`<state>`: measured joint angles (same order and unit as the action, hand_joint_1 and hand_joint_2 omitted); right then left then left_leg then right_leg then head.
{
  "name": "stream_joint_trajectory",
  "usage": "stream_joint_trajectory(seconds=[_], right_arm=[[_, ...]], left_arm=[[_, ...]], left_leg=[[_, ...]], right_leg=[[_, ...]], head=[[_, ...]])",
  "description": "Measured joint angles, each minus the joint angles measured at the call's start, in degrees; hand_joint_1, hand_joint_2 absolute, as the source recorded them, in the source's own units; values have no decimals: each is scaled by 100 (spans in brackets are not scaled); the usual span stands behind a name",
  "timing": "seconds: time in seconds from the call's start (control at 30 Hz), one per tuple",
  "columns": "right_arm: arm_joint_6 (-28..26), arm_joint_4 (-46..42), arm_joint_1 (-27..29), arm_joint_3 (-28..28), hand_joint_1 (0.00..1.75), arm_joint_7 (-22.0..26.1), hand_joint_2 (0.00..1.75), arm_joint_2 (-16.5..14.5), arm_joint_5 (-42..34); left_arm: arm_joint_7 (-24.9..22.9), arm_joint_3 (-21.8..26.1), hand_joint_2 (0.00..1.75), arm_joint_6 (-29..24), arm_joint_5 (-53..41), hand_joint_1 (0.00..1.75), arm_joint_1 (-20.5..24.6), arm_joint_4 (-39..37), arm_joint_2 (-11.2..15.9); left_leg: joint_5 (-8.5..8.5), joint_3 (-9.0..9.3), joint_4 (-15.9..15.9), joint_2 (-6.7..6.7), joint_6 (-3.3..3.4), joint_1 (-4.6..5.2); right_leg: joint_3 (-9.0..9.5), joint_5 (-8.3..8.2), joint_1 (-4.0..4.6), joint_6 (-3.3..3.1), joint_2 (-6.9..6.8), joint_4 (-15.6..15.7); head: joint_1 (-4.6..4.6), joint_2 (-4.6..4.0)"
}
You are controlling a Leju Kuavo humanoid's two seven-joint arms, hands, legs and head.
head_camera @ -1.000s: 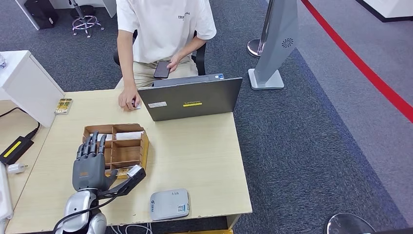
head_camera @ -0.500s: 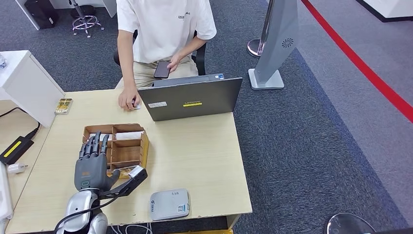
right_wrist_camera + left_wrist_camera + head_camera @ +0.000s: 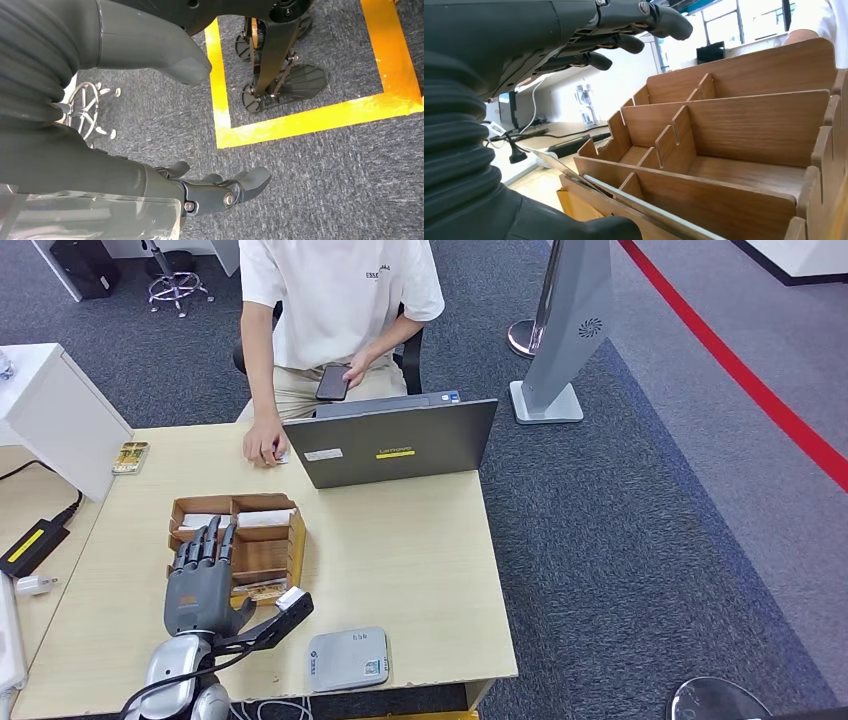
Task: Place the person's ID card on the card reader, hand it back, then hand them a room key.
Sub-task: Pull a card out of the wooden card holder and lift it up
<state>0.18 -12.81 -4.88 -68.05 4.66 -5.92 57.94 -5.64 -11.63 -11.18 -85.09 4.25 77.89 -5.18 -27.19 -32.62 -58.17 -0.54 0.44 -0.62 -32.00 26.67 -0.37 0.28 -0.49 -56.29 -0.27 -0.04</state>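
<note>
My left robot hand has drawn back from the wooden organizer towards my body over the last second, and a card still straddles the box's near edge. The fingers lie straight and slightly spread over the nearest compartments; the thumb reaches out sideways with nothing at its tip. In the left wrist view the card appears as a thin edge running just below the palm, across the organizer's front wall. I judge it a room key still standing in the box, not yet gripped.

The card reader rests on the surface just beyond the thumb, near the front edge. The person's hand rests well ahead of my fingers, beside the laptop.

My right robot hand hangs over the carpet, fingers loosely curled, holding nothing.

Risk: if the coming pinch is shallow, a quick swing could let the card slip, or catch its trailing end on the organizer wall.
</note>
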Motion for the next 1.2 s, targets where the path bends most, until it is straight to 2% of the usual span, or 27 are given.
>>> stream_joint_trajectory(seconds=[1.2], right_arm=[[11, 0, -1, -30, 0, 2, 175, -2, 120]], left_arm=[[138, -76, 175, 67, 0, 0, -9, 49, -39]], left_leg=[[0, 0, 0, 0, 0, 0]], right_leg=[[-1, 0, 0, 0, 0, 0]], head=[[0, 0]])
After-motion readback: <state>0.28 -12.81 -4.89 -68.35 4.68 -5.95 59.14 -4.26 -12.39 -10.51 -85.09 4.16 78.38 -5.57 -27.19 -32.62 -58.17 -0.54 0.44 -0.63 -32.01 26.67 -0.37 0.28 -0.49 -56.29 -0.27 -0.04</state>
